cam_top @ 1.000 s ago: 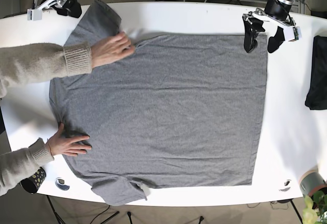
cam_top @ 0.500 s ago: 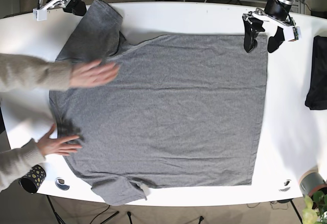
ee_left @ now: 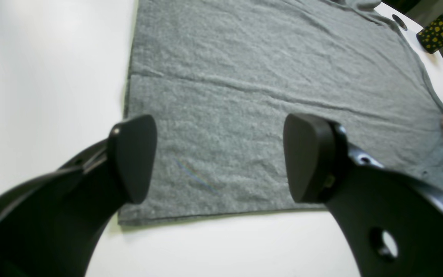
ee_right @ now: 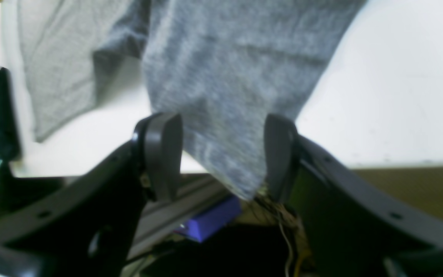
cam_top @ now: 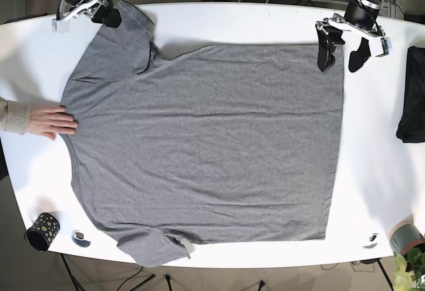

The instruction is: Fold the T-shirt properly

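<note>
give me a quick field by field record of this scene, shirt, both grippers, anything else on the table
shirt: grey T-shirt spread flat on the white table
left gripper: left gripper open, above the shirt's hem corner
right gripper: right gripper open, sleeve tip between its fingers, not clamped
person: hand resting at the shirt's collar edge
other items: black cloth, spotted cup

One grey T-shirt (cam_top: 206,145), two grippers (cam_top: 340,44) (cam_top: 99,10), one hand (cam_top: 52,121), one spotted cup (cam_top: 41,230), one dark folded garment (cam_top: 413,95).
</note>
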Robot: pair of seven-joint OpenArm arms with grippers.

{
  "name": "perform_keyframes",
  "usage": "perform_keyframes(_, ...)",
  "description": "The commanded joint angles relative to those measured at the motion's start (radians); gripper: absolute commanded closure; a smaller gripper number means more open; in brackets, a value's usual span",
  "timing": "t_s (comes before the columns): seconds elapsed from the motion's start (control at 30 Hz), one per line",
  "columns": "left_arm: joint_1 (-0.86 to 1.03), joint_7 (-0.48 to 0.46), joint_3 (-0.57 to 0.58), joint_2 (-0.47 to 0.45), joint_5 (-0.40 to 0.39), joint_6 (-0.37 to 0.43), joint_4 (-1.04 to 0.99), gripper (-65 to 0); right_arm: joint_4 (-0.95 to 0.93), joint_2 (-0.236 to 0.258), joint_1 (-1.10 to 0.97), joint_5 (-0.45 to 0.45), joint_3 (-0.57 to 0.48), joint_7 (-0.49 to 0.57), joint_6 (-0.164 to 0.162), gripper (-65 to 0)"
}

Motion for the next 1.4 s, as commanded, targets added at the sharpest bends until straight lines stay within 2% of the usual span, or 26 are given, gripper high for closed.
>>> perform_keyframes(0.0,0.006,-0.024,-0.005,-0.012,-0.002,-0.010,0.015,-47.8,0.012,0.008,0.010,-0.021,0.011,0.009,0.004,-33.1)
perform_keyframes(0.27,-0.004,-0.024,-0.005,-0.015,-0.002,-0.010,0.015,-47.8,0.012,0.013,0.043,-0.090,0.012,0.026,0.006,-33.0)
perform_keyframes(0.5,-0.005,-0.024,-0.005,-0.015,-0.002,-0.010,0.015,-47.8,-0.031,0.011,0.044,-0.090,0.012,0.050,0.000,-33.0)
perform_keyframes(0.6,-0.007,-0.024,-0.005,-0.015,-0.002,-0.010,0.015,-47.8,-0.075,0.034,0.044,-0.090,0.012,0.058,0.000,-33.0)
perform_keyframes(0.77,-0.007,-0.024,-0.005,-0.015,-0.002,-0.010,0.015,-47.8,-0.124,0.042,0.044,-0.090,0.011,0.060,0.004,-32.8)
perform_keyframes(1.13,-0.007,-0.024,-0.005,-0.016,-0.002,-0.010,0.015,-47.8,-0.043,0.041,0.043,-0.081,0.014,0.060,0.001,-32.8)
perform_keyframes(1.37,-0.007,-0.022,-0.005,-0.016,-0.002,-0.010,0.015,-47.8,-0.008,0.042,0.044,-0.085,0.093,0.052,0.000,-32.8)
